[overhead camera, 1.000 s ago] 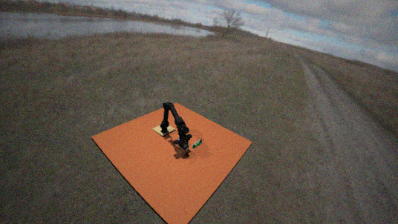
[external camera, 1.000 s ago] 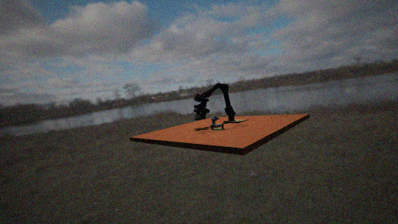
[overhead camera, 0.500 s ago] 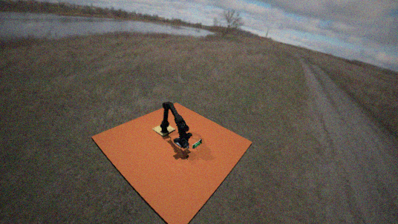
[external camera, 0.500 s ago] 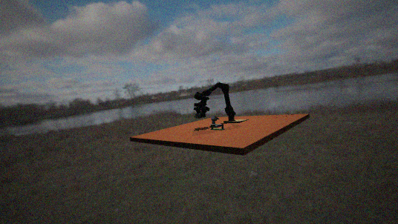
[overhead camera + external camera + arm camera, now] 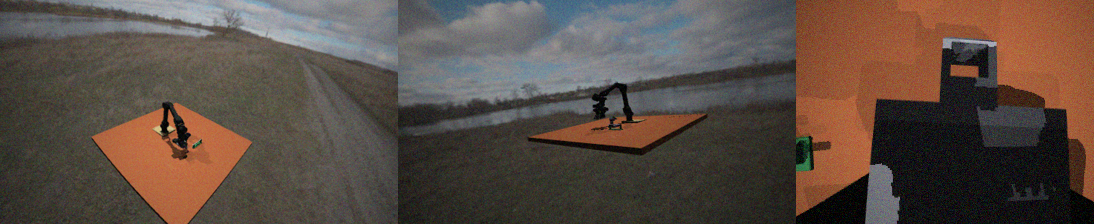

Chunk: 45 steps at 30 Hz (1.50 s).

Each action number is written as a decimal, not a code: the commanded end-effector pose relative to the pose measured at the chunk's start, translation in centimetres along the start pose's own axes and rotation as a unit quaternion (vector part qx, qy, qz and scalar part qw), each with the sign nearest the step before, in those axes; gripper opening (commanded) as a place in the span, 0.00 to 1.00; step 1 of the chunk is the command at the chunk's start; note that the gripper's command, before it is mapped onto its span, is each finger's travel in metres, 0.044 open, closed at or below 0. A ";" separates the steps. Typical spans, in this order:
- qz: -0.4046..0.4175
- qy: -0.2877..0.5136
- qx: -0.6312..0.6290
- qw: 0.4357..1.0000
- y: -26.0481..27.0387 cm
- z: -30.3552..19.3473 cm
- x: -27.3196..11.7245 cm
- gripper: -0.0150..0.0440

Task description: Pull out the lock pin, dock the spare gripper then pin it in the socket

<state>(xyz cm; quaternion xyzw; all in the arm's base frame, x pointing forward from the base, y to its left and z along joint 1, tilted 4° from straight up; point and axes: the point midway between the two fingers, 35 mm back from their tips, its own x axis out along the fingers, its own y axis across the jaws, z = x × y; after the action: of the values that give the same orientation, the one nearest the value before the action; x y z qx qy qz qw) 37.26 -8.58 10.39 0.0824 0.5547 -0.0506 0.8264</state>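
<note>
My gripper [image 5: 182, 145] [image 5: 600, 115] is shut on the spare gripper [image 5: 968, 135], a wide dark block that fills the lower middle of the wrist view. Its narrow spigot, with a rectangular opening, points to the top of that view. The held piece is above the mat. The green and black mount [image 5: 197, 144] [image 5: 615, 127] [image 5: 811, 161] stands beside it, apart from it, at the left edge of the wrist view. A dark shape [image 5: 612, 119] shows above the mount in the exterior view. The lock pin cannot be made out.
The orange mat [image 5: 156, 178] [image 5: 654, 131] lies under everything. The arm's base stands on a pale plate [image 5: 157, 130] [image 5: 639, 121] behind the gripper. Dark shadows of the arm and held piece fall on the mat near the mount.
</note>
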 end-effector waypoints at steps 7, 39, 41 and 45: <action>0.054 0.040 0.061 0.996 -0.2 -2.6 -1.0 0.25; 0.224 0.177 0.283 0.915 1.5 -10.0 -5.3 0.25; 0.235 0.187 0.299 0.906 1.7 -10.4 -5.6 0.25; 0.258 0.206 0.332 0.884 2.1 -11.1 -6.3 0.25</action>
<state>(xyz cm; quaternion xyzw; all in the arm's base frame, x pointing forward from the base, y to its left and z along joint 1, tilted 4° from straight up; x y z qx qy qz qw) 25.96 -5.20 11.64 0.4642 0.6247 -0.0047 0.6279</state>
